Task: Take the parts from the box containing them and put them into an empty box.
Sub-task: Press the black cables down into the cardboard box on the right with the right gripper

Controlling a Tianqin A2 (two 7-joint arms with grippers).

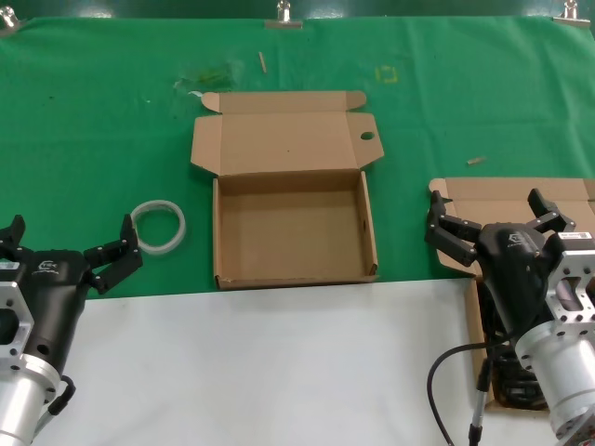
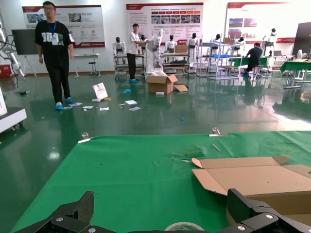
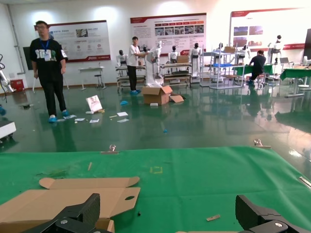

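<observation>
Your right gripper (image 1: 497,223) is hovering with its jaws spread wide and nothing in them, right over the box containing them (image 1: 507,197) at the bench's right edge. The parts (image 1: 511,376) are mostly hidden under that arm, just a bit of black cable showing. An empty box (image 1: 290,232) sits mid-bench (image 1: 279,372), lid flipped back. Your left gripper (image 1: 70,251) is parked wide open too, near the white ring (image 1: 159,226).

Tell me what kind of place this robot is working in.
Probably an exhibition or demo hall: wall display boards, humanoid robots lined up on racks, and a glossy green floor with people standing around. The robot's table carries a green cloth.
</observation>
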